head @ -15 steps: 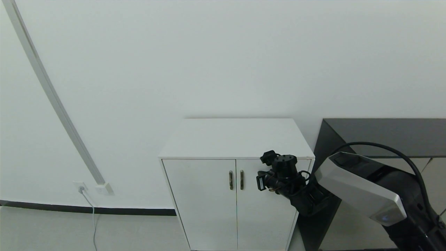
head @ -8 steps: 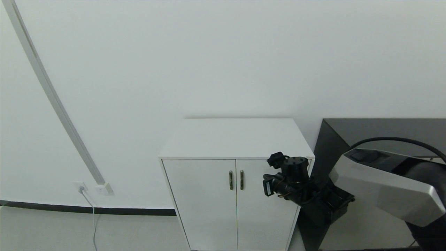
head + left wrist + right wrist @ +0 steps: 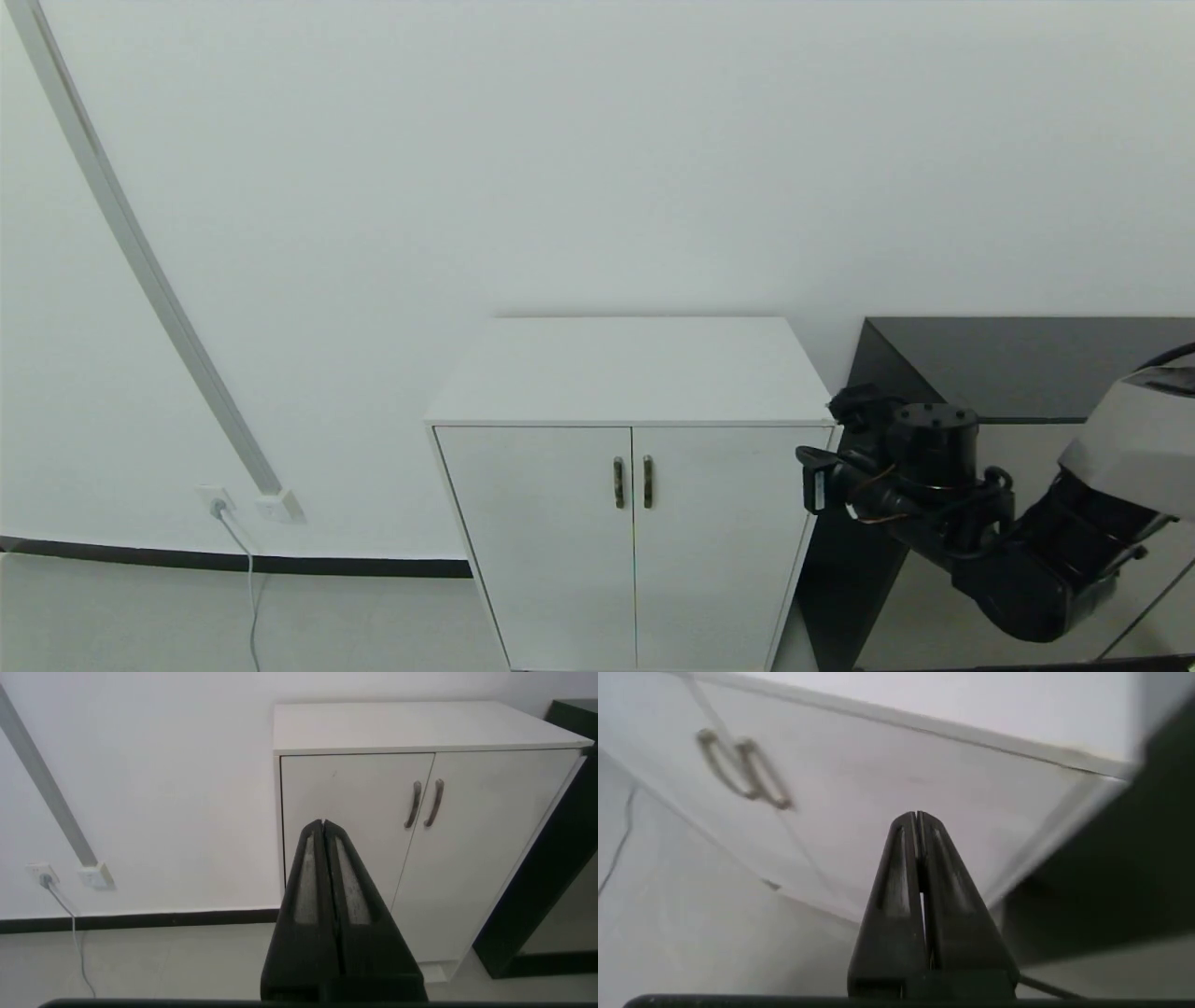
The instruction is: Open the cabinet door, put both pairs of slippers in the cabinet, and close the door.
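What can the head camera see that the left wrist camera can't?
Head camera's extra: the right arm, off to the right side of the white cabinet. Left wrist camera's extra: the left gripper, fingers shut, pointing toward the cabinet. Both: the cabinet with its doors closed, the two handles, the wall socket and the dark table.
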Tool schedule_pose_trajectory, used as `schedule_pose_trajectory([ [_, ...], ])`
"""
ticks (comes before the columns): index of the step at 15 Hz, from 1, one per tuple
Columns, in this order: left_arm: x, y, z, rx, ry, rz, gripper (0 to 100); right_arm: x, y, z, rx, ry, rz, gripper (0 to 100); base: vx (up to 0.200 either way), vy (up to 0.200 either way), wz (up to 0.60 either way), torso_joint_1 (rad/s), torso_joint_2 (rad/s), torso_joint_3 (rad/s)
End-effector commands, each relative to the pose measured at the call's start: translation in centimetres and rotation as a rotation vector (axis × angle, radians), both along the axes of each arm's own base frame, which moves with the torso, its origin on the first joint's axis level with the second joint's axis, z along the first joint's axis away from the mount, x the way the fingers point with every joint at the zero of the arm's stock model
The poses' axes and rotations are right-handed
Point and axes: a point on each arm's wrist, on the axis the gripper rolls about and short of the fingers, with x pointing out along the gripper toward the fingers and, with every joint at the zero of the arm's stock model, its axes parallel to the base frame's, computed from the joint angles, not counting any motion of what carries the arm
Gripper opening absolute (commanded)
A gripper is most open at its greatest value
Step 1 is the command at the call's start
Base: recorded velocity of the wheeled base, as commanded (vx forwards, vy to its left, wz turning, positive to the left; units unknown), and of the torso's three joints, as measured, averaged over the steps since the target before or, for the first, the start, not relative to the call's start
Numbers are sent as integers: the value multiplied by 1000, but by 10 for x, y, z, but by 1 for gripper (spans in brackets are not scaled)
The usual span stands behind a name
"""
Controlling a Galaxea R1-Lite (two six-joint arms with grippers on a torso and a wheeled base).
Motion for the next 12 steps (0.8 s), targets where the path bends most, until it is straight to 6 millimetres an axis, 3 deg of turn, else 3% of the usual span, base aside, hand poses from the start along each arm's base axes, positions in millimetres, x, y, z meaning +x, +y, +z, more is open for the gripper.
schedule_pose_trajectory([
  [1, 0, 0, 0, 0, 0, 0, 0, -13, -23, 15, -5, -20, -87, 0, 0, 0, 0, 0, 0, 0],
  [6, 0, 0, 0, 0, -1, 0, 0, -37, -72, 26, -30, -24, -262, 0, 0, 0, 0, 0, 0, 0],
  [9, 0, 0, 0, 0, 2, 0, 0, -66, -99, 41, -35, -48, -331, 0, 0, 0, 0, 0, 0, 0],
  [12, 0, 0, 0, 0, 0, 0, 0, -93, -113, 48, -43, -62, -365, 0, 0, 0, 0, 0, 0, 0],
])
